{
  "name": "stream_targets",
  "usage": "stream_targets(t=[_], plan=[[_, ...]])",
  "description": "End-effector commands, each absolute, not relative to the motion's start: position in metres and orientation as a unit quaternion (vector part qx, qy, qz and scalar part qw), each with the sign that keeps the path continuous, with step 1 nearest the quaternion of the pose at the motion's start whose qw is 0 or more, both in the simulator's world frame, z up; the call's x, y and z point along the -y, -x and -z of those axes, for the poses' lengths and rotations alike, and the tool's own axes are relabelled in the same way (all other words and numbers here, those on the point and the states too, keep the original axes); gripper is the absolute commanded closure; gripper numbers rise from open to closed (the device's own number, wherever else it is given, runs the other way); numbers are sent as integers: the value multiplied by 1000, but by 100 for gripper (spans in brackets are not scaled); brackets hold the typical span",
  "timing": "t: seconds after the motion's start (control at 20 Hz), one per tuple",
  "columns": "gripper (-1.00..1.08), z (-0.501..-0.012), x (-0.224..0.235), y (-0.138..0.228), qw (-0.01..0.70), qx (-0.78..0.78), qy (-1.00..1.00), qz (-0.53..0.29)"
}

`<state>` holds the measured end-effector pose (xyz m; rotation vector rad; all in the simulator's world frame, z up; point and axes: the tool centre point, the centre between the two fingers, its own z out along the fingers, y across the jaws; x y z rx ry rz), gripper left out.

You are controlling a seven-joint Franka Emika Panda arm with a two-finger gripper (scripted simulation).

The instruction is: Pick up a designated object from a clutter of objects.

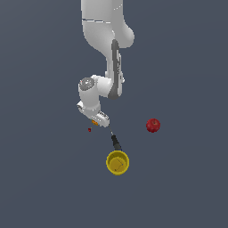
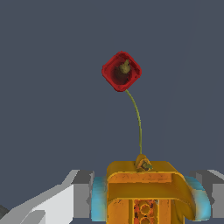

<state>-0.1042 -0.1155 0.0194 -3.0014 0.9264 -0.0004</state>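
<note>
My claw is clamped on the orange blocky item, pads against both its sides; the red apple sits well apart on the worktop.

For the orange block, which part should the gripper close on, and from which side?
Grip the orange block across its two flat opposite flanks, coming from straight above. The wrist view shows a boxy body with rounded upper corners sitting between the fingers, so the flat sides probably give the pads the surest contact. The gripper is already over it.
</note>
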Motion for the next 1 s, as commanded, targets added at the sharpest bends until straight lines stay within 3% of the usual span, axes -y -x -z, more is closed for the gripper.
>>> stream_targets(t=[0.0, 0.95], plan=[[108, -23, 112, 104, 0, -295, 956, 1], [108, -120, 26, 110, -1, -295, 956, 1]])
